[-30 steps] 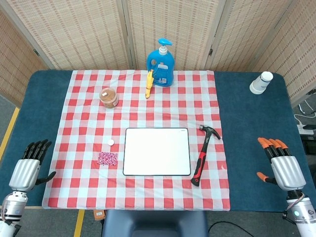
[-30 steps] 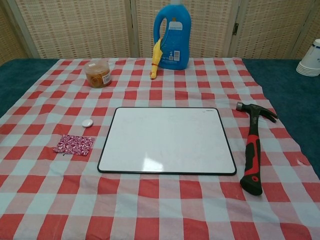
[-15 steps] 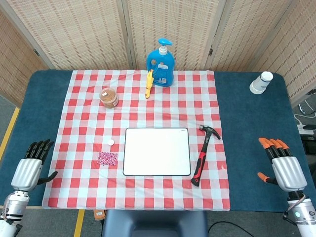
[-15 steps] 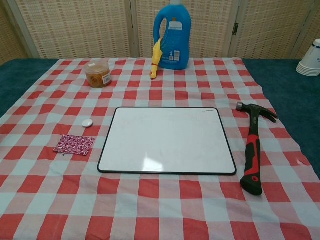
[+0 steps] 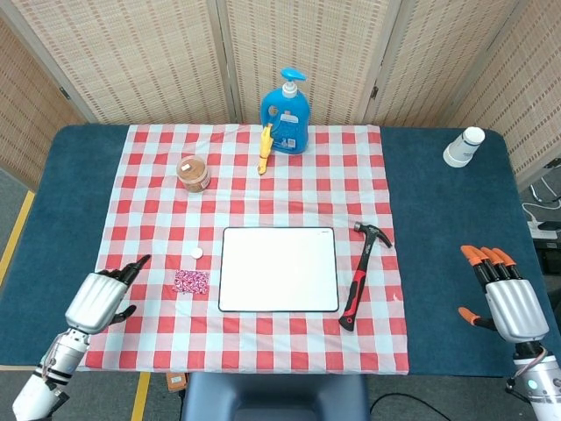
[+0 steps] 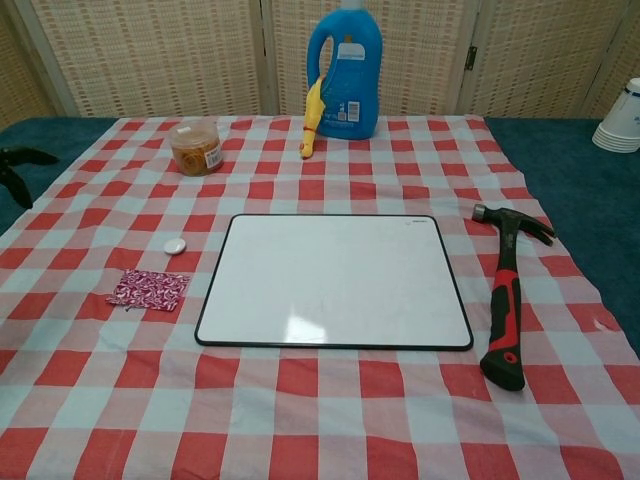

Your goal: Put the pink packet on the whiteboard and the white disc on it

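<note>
The pink packet (image 5: 190, 281) (image 6: 148, 289) lies flat on the checked cloth just left of the whiteboard (image 5: 279, 268) (image 6: 335, 280). The small white disc (image 5: 197, 253) (image 6: 175, 245) sits a little beyond the packet. My left hand (image 5: 106, 296) hovers over the cloth's left edge, left of the packet, holding nothing, one finger stretched toward it; only its dark fingertips (image 6: 14, 165) show at the chest view's left border. My right hand (image 5: 506, 296) hangs over the blue table at the far right, fingers apart and empty.
A red-and-black hammer (image 5: 360, 272) (image 6: 505, 300) lies right of the whiteboard. At the back stand a blue detergent bottle (image 5: 286, 114), a yellow toy (image 5: 264, 149) and a jar (image 5: 193, 173). Stacked paper cups (image 5: 462, 146) sit at the far right.
My left hand has swung in from the table's left edge to over the cloth's left edge, nearer the packet, and its fingertips now show in the chest view. The right hand is still.
</note>
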### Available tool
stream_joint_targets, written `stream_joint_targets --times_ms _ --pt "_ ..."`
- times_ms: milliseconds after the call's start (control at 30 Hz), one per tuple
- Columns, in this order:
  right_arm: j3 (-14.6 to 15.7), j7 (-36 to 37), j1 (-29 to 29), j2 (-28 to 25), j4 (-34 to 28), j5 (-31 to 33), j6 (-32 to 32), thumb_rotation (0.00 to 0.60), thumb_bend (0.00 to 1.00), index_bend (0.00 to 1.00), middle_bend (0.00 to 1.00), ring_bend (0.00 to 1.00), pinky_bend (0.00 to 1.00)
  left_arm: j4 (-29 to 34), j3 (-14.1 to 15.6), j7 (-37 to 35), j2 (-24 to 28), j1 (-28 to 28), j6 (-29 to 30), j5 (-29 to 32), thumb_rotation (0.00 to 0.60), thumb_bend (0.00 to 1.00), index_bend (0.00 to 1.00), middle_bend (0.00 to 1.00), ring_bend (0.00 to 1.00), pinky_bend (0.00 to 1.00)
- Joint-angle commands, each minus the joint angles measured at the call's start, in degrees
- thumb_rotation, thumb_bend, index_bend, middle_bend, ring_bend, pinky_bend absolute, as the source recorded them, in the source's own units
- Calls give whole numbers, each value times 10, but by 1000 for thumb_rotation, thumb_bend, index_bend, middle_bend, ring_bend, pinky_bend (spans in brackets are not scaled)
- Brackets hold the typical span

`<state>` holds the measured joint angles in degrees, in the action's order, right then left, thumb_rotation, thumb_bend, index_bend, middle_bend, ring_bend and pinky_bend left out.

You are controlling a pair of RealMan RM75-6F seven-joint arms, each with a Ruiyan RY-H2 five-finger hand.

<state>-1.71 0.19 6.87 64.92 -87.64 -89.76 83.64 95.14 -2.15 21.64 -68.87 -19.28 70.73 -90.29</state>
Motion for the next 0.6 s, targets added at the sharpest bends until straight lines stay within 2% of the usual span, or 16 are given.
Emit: stream_joint_targets --times_ms 33,100,167,333,600 --pt "0 2 0 -1 1 -1 -1 600 20 56 122 54 133 69 -8 80 10 -44 -68 20 600 214 82 743 851 836" --pt "1 3 1 -1 1 -1 -2 600 20 56 122 54 133 86 -15 87 6 -61 -99 50 600 214 116 861 932 896" --pt "1 4 1 -1 1 -1 -3 600 20 56 122 54 133 96 -23 89 1 -76 -128 84 600 215 151 931 980 939" --pt "2 7 0 -3 0 -5 0 600 19 56 122 54 133 124 -49 76 -14 -118 -200 218 600 216 205 971 1000 966" --pt "5 13 -1 -5 1 -12 2 600 19 56 122 54 133 143 -56 172 -70 -155 -149 357 600 215 233 987 1000 970"
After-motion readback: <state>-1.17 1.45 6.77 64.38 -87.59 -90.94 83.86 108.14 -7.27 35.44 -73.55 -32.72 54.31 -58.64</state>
